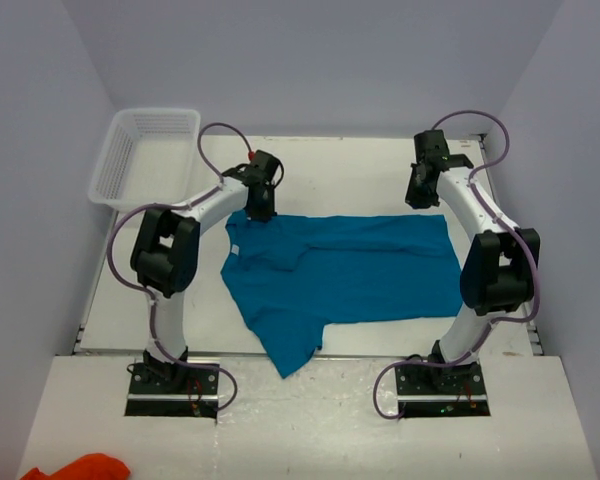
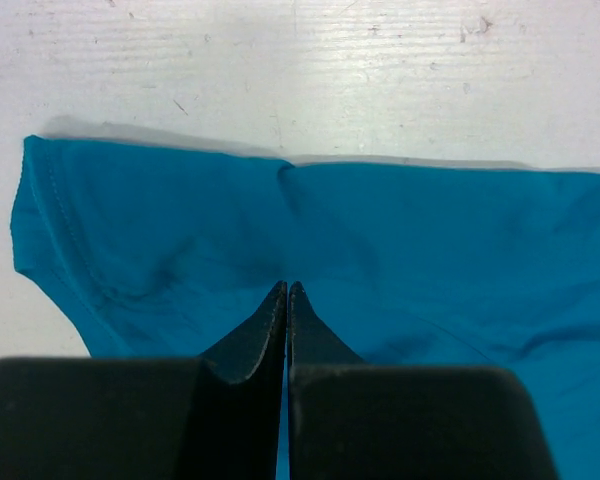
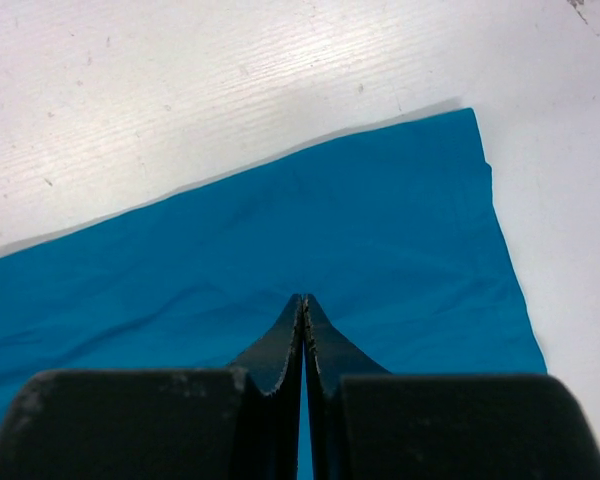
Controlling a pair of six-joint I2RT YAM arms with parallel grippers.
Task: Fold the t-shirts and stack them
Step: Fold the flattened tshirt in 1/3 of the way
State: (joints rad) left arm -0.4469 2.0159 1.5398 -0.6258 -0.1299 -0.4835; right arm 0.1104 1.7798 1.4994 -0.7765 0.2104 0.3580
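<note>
One teal-blue t-shirt point(image 1: 350, 265) lies on the white table with its far side folded in, collar end to the left and hem to the right. One sleeve point(image 1: 292, 345) points toward the front edge. My left gripper point(image 1: 261, 212) is shut over the shirt's far left corner. In the left wrist view its tips point(image 2: 286, 285) are pressed together just above slightly wrinkled fabric point(image 2: 180, 240), with nothing seen between them. My right gripper point(image 1: 418, 198) is shut near the far right corner. In the right wrist view its tips point(image 3: 304, 298) hover over smooth fabric point(image 3: 380, 230).
A white mesh basket point(image 1: 145, 150) stands at the far left corner of the table. An orange cloth point(image 1: 80, 467) lies on the lower surface at the front left. Bare table point(image 1: 350, 175) shows beyond the shirt.
</note>
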